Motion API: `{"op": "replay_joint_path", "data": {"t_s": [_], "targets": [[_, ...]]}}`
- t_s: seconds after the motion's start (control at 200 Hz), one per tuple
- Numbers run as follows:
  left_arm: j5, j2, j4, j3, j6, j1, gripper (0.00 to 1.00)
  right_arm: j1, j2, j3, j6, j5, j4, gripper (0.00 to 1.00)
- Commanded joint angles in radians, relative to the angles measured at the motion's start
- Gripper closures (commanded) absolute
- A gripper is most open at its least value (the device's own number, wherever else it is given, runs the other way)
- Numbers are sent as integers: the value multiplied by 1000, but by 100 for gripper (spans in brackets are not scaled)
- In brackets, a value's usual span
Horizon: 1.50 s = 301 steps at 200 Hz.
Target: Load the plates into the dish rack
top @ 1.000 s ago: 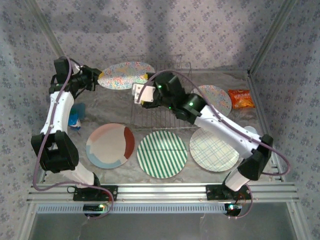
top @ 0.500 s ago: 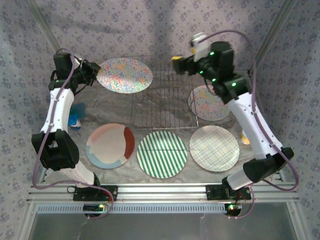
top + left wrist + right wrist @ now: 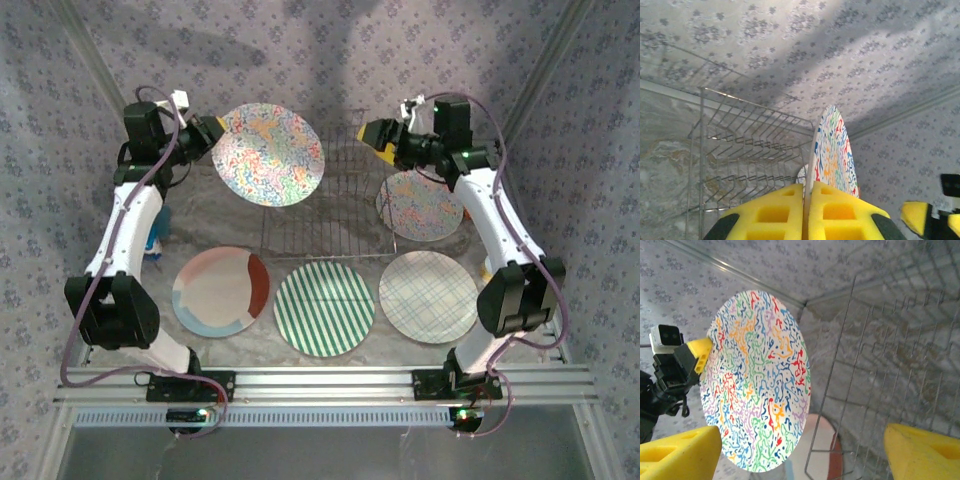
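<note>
Floral plate (image 3: 270,154) stands on edge in the air, face toward the right arm, rim pinched in the left gripper (image 3: 208,133) jaws, by the dish rack (image 3: 325,215) left side. We see right gripper (image 3: 378,138) jaws spread wide, holding nothing, over the rack's far right. Striped plate (image 3: 324,308), plaid plate (image 3: 430,296), cream plate (image 3: 220,291) lie flat on the counter (image 3: 215,215) in front.

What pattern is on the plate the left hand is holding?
The plate is white with multicolour squiggles; clearest in the right wrist view.
</note>
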Motion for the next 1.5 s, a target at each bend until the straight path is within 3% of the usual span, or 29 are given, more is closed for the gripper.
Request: {"op": "replay_joint_path", "data": {"t_s": [0.0,0.305,0.89,1.029,1.314,1.404,1.449,1.499], "targets": [[83,-21,99,10,20,-6,100,-13,13,-72,74,-126,128,14],[128,-8,174,-20,-36,-11,100,40,55,-160,98,-180,346,21],[135,-22,232,-71,-93,-21,100,129,176,-111,153,-182,498,32],[131,-24,233,-77,-93,-22,100,132,184,-115,180,-178,538,42],[124,-34,218,-82,-80,-23,100,137,185,-143,220,-190,616,84],[124,-32,221,-86,-84,-22,100,137,185,-145,221,-190,618,91],[126,-30,225,-87,-87,-22,100,138,185,-144,220,-190,620,100],[125,-31,224,-88,-87,-21,100,138,185,-146,223,-191,623,100]]}}
